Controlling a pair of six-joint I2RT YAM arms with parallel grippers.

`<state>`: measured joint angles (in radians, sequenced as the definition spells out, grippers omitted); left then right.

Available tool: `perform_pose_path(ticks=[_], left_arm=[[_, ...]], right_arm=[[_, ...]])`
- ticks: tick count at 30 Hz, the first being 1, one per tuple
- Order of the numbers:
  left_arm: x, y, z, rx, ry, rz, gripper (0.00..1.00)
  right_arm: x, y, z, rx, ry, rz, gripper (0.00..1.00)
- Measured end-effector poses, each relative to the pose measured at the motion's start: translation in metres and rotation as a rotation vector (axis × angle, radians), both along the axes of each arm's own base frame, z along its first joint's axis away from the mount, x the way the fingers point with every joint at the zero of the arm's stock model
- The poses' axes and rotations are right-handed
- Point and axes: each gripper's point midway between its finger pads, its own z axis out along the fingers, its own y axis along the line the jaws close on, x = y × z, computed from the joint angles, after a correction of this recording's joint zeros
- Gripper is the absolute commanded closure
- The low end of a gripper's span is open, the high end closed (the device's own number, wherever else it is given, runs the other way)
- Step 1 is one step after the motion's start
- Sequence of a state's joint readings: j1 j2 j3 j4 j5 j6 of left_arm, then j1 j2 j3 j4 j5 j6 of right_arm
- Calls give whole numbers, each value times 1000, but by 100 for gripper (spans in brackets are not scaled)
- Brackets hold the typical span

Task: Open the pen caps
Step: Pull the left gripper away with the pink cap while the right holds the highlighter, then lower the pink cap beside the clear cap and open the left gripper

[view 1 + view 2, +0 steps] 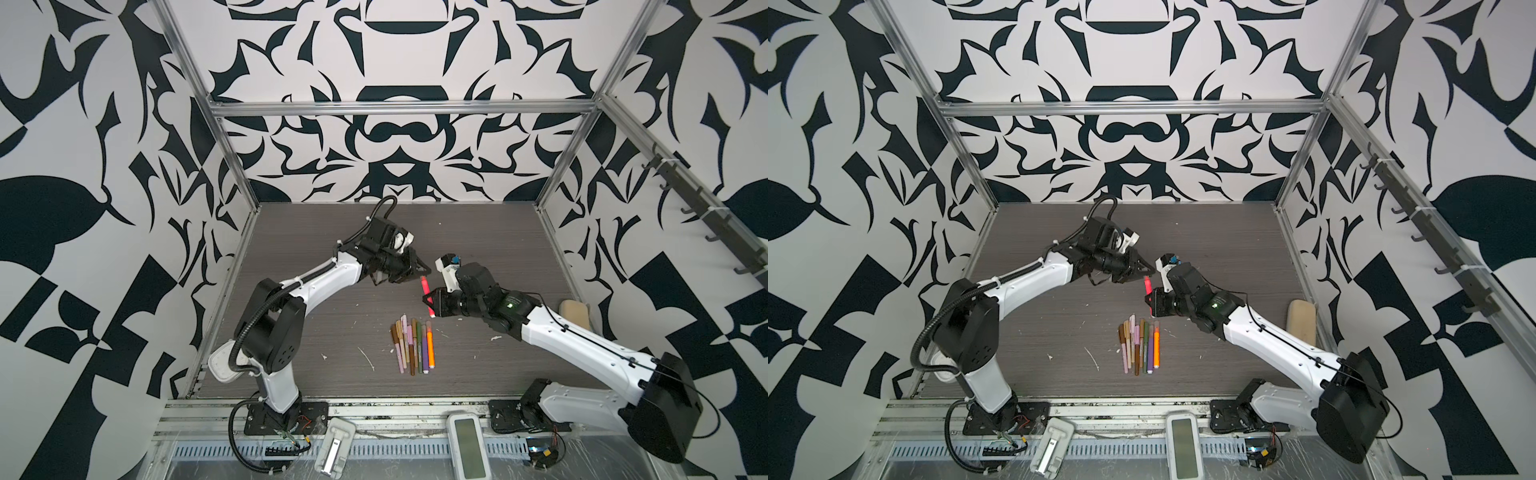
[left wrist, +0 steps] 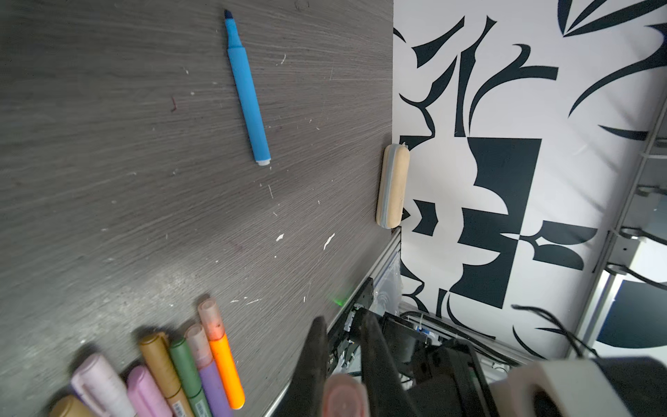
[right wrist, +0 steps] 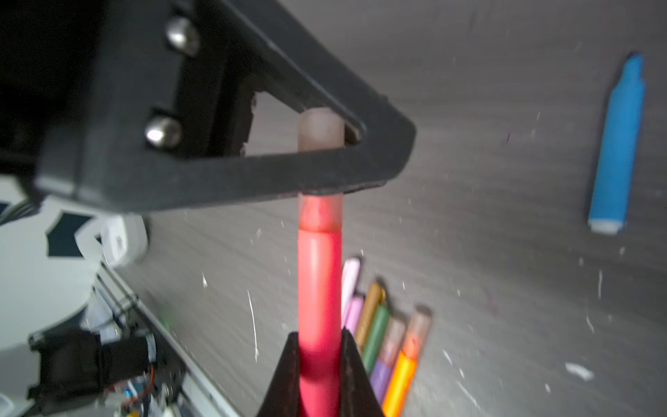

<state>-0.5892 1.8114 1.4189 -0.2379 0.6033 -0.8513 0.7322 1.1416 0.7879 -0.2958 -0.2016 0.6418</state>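
Fingers of the right gripper clench the red pen at mid-barrel, while the left gripper is pinched onto its translucent cap. Held above mid-table, the pen runs near-to-far, capped end pointing far and slightly left, just beyond the row of pens lying on the table.

Your left arm and right arm — white shells, black joints. Ribbed black conduit loops off the left; two silver screws stud the triangular black finger of the left gripper.
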Motion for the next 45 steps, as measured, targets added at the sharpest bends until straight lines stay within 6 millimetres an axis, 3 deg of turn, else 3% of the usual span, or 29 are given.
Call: perform_pose_path(ticks=[2,4,5,7,13,21,25,29,33,45], left_arm=[[55,27,20,5,-91,112,100],[90,57,33,24,-153,209,100],[102,73,35,41,-172,255,100],[109,86,33,70,-182,291,100],[91,91,-2,222,-153,249,100],[75,141,-81,559,-96,209,100],[67,151,-121,637,-30,158,100],[61,156,-149,692,15,107,100],[60,157,-159,713,29,78,100],[60,150,-163,688,41,47,97]], right_arm=[[-29,-11,-23,-37,86,26,100],[-48,-20,-40,-70,154,37,100],[-54,-25,-45,-83,177,34,100],[-57,-28,-49,-93,199,29,100],[-55,-27,-47,-110,205,28,100],[-50,-32,-42,-134,187,12,100],[-50,-32,-43,-138,188,9,100],[-50,-34,-44,-144,191,6,100],[-51,-36,-45,-151,194,3,100],[-51,-36,-48,-162,205,2,100]])
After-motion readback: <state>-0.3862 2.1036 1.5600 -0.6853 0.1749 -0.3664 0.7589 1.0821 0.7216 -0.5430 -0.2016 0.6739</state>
